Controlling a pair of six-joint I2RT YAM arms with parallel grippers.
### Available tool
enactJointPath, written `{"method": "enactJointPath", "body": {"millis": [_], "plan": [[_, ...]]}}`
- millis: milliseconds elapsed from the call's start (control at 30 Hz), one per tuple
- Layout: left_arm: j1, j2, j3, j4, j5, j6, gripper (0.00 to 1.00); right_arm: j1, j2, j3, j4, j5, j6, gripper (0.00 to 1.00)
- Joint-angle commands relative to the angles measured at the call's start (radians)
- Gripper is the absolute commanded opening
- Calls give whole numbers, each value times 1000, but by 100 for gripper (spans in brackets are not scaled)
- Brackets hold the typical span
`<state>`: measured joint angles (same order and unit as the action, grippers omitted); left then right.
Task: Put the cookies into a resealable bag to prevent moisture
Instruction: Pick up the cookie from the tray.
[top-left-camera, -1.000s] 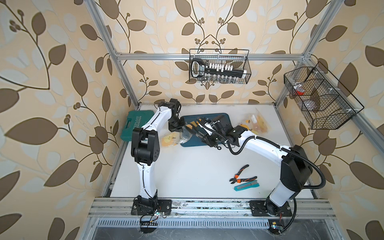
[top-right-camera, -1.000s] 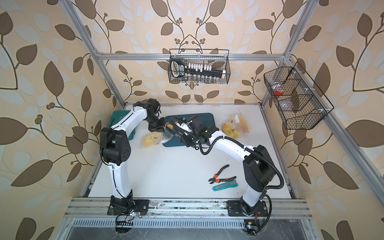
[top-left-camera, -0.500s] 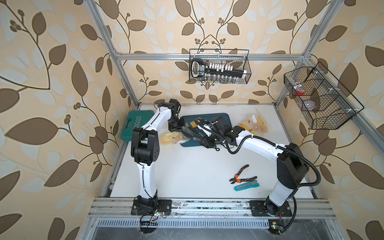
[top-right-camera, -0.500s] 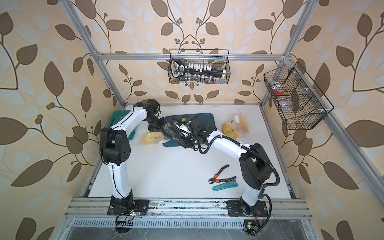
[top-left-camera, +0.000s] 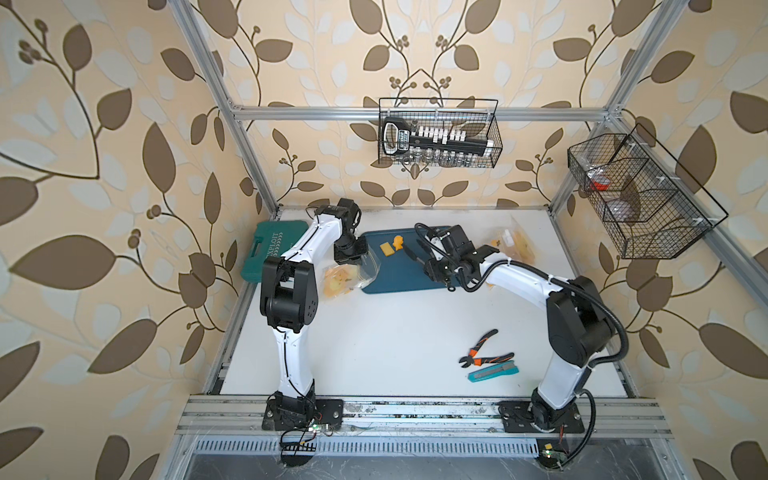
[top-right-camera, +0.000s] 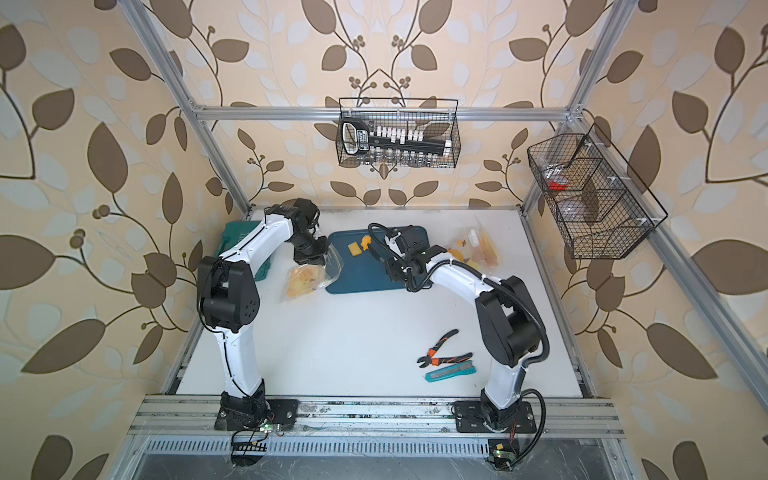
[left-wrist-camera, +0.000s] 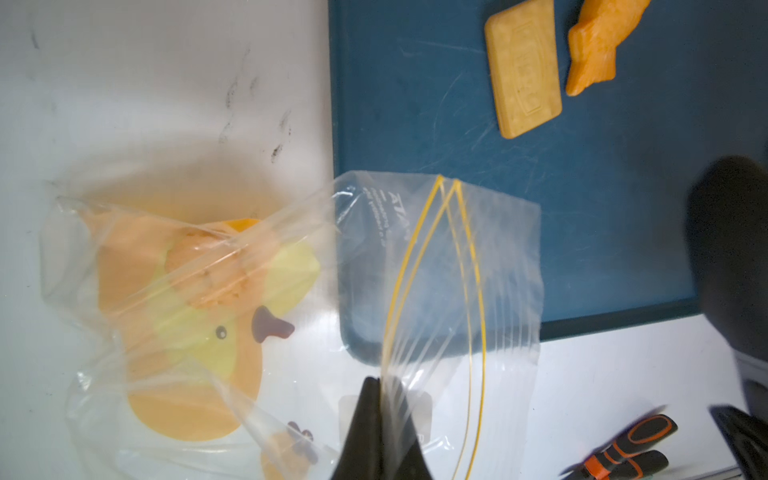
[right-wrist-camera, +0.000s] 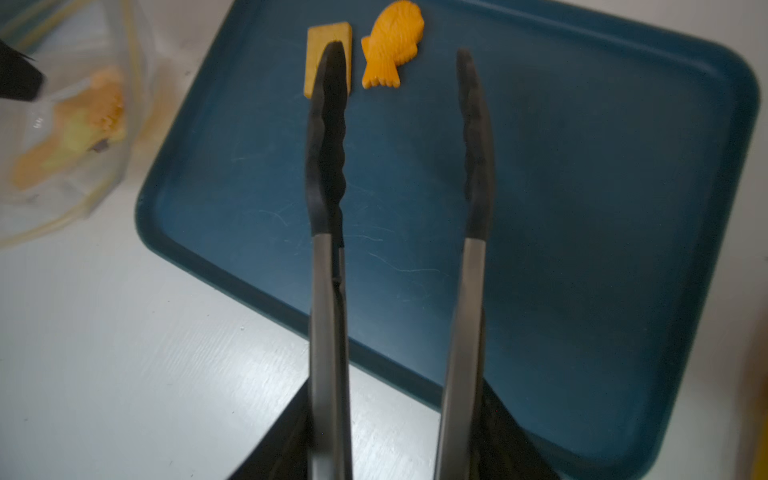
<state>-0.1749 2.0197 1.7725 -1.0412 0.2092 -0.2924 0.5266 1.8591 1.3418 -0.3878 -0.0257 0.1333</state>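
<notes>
The green case (top-left-camera: 270, 251), off the left-arm end of the tray (right-wrist-camera: 582, 208), reads "EXPLOIT" in white. The resealable bag (left-wrist-camera: 436, 257) has a few lines of white print beside its yellow zip lines, mirrored and too small to read. A duck face (left-wrist-camera: 216, 332) is printed on its body. Beyond the tray, on the back wall, a wire basket (top-left-camera: 438, 133) holds a socket set whose label is illegible.

A second ago the tongs (right-wrist-camera: 328, 166) reached across the tray to the bag's mouth. Now they have swung back and point at the tray's far edge. The right gripper (top-left-camera: 436, 266) is clamped on their handles, and their arms stand partly apart with nothing between them. The left gripper (left-wrist-camera: 374, 386) has not moved and is closed tight, pinching the bag's rim.

The bag's mouth gapes over the tray's near left-arm corner, and its body lies on the table (top-left-camera: 395, 324) just beside the tray. One orange cookie (left-wrist-camera: 212, 270) shows inside. A square cookie (left-wrist-camera: 523, 70) and a fish cookie (left-wrist-camera: 598, 45) lie side by side near the tray's far edge. In the right wrist view one tong tip covers part of the square one.

A pile of bags (top-left-camera: 515, 245) sits past the tray's right-arm end, partly behind that arm. Pliers (top-left-camera: 484, 353) and a utility knife (top-left-camera: 492, 372) lie together, well clear of the tray's near side.
</notes>
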Motion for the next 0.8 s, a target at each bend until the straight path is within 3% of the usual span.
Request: {"method": "enactJointPath", "body": {"millis": [0, 667, 767], "plan": [[11, -59, -7, -2, -21, 0, 0, 7, 56, 86, -35, 19, -12, 53], [14, -65, -9, -2, -5, 4, 0, 6, 353, 426, -128, -5, -17, 55], [14, -69, -12, -2, -6, 4, 0, 6, 361, 437, -147, 20, -18, 50]]}}
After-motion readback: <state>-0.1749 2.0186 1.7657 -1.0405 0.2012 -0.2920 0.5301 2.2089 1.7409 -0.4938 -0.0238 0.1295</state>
